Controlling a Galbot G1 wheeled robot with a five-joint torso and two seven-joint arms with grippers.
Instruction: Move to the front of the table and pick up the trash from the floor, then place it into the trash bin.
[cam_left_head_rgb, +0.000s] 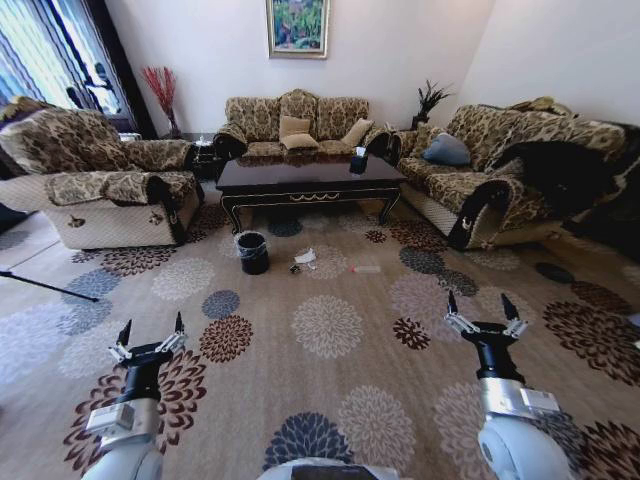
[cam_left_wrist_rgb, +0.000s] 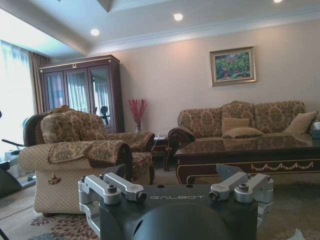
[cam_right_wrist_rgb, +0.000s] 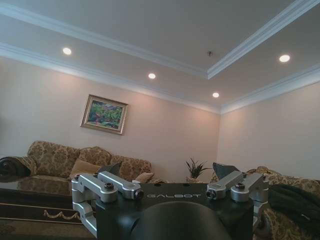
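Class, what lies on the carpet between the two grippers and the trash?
Head view: bare patterned carpet separates the left gripper and right gripper from the trash.

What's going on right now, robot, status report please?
Left claw and right claw open, empty, held high. Trash on carpet beside trash bin, before the table. Nothing in the way.

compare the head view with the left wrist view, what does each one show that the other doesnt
Head view alone: the small round black trash bin, the white crumpled trash on the patterned carpet beside it, and the right hand, open.

Left wrist view alone: the dark wood glass-door cabinet and recessed ceiling lights.

Both: the glossy dark brown coffee table, the framed painting, the patterned fabric sofa and the open left hand.
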